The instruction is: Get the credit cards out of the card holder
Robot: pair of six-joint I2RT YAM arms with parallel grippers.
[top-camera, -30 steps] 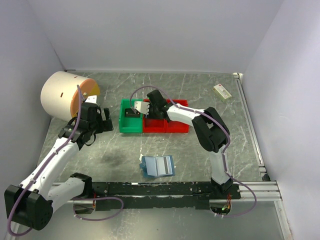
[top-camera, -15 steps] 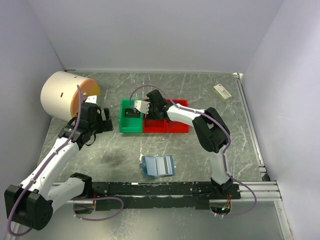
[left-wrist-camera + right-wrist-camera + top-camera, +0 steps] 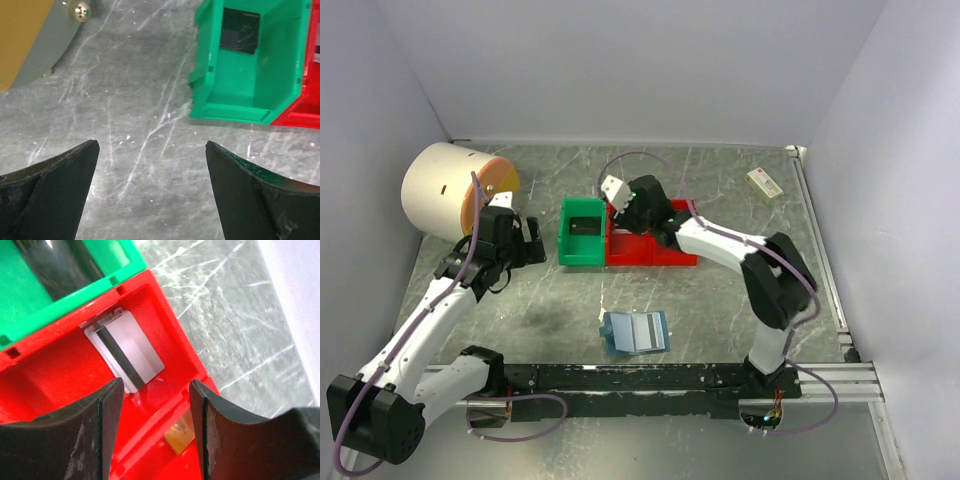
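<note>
The blue card holder [image 3: 635, 332] lies open on the table near the arm bases, far from both grippers. A pale credit card [image 3: 125, 350] with a black stripe lies in a red bin [image 3: 65, 385], just ahead of my right gripper [image 3: 156, 385]. That gripper hangs open and empty over the red bin [image 3: 650, 248]. An orange-gold card [image 3: 180, 435] shows in the neighbouring red compartment. A dark card [image 3: 240, 31] lies in the green bin [image 3: 260, 75]. My left gripper [image 3: 152, 145] is wide open over bare table, left of the green bin [image 3: 582, 232].
A large tan cylinder [image 3: 450, 190] lies on its side at the back left, close behind my left arm. A small cream box [image 3: 764, 183] sits at the back right corner. Walls close in the table on three sides.
My right gripper has risen over the red bin, its jaws widening. The left arm has not moved.
</note>
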